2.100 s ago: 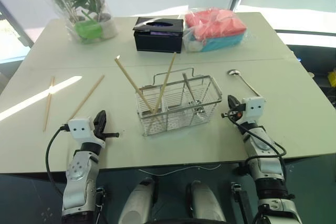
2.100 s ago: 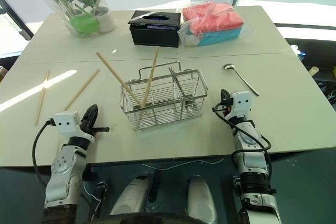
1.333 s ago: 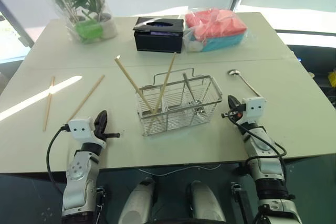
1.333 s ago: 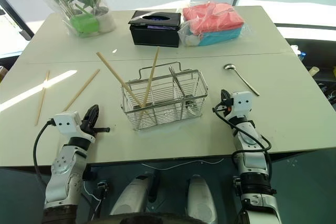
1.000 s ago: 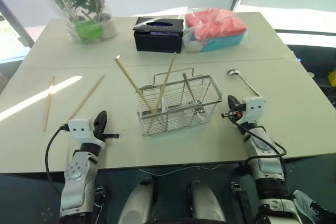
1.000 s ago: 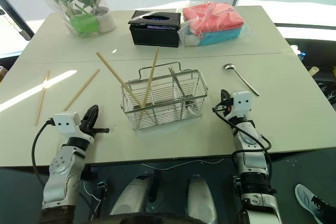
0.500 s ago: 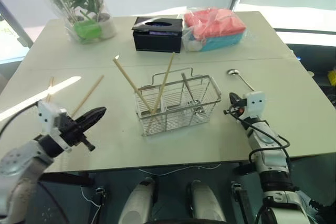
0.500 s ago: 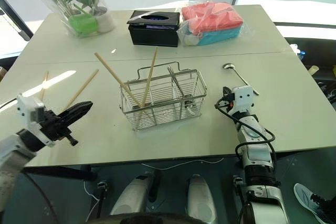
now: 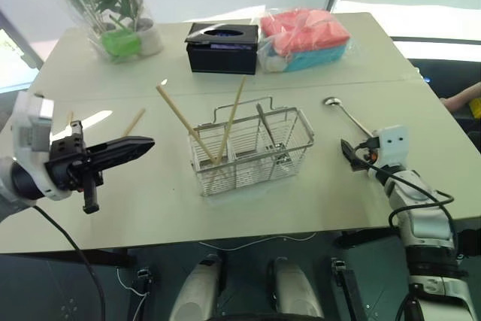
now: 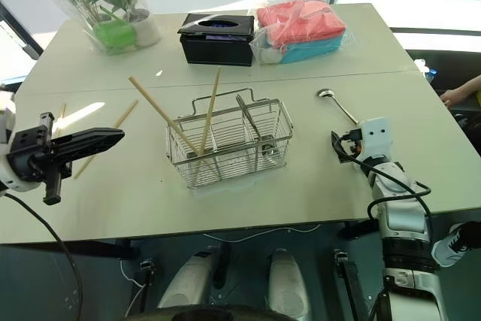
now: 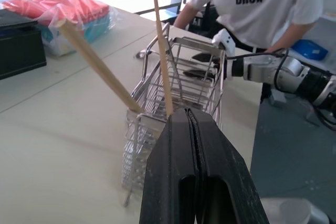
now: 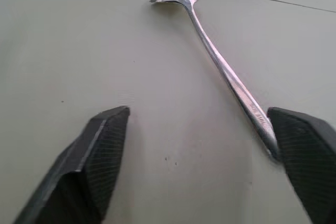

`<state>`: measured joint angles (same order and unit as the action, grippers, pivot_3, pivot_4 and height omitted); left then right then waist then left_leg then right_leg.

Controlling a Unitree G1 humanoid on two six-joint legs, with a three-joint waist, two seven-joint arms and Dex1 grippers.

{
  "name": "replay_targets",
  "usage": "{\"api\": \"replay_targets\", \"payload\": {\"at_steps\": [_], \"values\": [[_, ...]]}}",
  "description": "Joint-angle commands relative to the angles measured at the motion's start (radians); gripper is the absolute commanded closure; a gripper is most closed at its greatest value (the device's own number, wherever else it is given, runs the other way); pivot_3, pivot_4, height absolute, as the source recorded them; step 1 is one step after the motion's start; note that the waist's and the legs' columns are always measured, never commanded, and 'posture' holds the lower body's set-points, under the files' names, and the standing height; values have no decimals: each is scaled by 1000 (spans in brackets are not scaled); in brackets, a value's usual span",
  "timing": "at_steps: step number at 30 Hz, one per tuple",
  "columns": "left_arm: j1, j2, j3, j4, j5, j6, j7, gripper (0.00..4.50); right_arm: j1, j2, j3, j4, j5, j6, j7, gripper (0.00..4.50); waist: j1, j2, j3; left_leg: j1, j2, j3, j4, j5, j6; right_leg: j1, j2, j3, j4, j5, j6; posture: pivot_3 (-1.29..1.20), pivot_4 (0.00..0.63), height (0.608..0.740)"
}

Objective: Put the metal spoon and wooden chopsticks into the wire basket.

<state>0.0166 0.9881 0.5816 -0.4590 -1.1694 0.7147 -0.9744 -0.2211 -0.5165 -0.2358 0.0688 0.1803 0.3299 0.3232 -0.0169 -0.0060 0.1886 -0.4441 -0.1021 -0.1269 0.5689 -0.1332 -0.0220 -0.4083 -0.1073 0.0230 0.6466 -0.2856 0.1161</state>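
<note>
Right hand (image 12: 199, 145): fingers spread wide, empty, low over the table (image 9: 316, 193). The metal spoon (image 12: 220, 72) lies flat just ahead of it, the handle end just beside the inner face of one finger and the bowl at the far end, pointing away.

Left hand (image 9: 128, 148): fingers pressed together, holding nothing, raised clear of the table and aimed at the wire basket (image 9: 252, 148), which stands ahead of its tips.

Step in hand, as judged: pick up the spoon. Recommended practice: shift the right hand sideways until the handle sits midway between the fingers, lower until the tips nearly meet the table, then close across the handle near its end. The handle is thin, smooth and lies flat, so an off-centre closure is likely to push it aside rather than lift it.

Count:
- Metal spoon: one, on the table, outside the basket.
- Wooden chopsticks (image 9: 180, 125): two leaning in the basket; two loose chopsticks (image 10: 105, 134) on the table by the left hand, partly hidden behind it.
- Wire basket: one.
</note>
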Motion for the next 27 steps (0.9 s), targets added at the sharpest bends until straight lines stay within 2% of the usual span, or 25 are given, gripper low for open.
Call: {"api": "replay_targets", "payload": {"at_steps": [1, 6, 9, 17, 27], "values": [[-12, 20, 29, 11, -5, 10, -34, 4500, -23, -56, -10, -122, 23, 115, 32, 93, 1, 0, 0, 0, 0, 0, 0, 0, 0, 0, 0, 0, 0, 0, 0, 0, 150, 740], [-15, 34, 30, 24, 21, 13, -71, 4500, -110, -144, 16, -172, 56, 325, 104, 93, 2, 0, 0, 0, 0, 1, 0, 0, 0, 0, -1, 0, -1, 0, 0, 0, 150, 740], [-27, 29, 20, 25, 29, 12, -73, 4500, -182, -179, 40, -98, 38, 348, 133, 93, 2, 0, 0, -1, 1, 5, 0, 0, 0, 0, -3, 0, -1, 0, 0, 0, 150, 740], [-54, -2, 0, 5, 26, 11, -55, 4500, -381, -221, 132, 332, -32, 198, 273, 93, 1, -1, 1, -1, 3, 13, 0, -2, 3, 2, -7, -4, -8, 0, 0, 0, 150, 740], [-58, -12, 14, -34, 4, 19, -34, 4500, -582, -219, 193, 746, -88, 61, 425, 93, -3, -1, 1, 0, 5, 15, 0, 0, 6, 3, -4, -4, -8, 1, 1, 0, 150, 740]]}}
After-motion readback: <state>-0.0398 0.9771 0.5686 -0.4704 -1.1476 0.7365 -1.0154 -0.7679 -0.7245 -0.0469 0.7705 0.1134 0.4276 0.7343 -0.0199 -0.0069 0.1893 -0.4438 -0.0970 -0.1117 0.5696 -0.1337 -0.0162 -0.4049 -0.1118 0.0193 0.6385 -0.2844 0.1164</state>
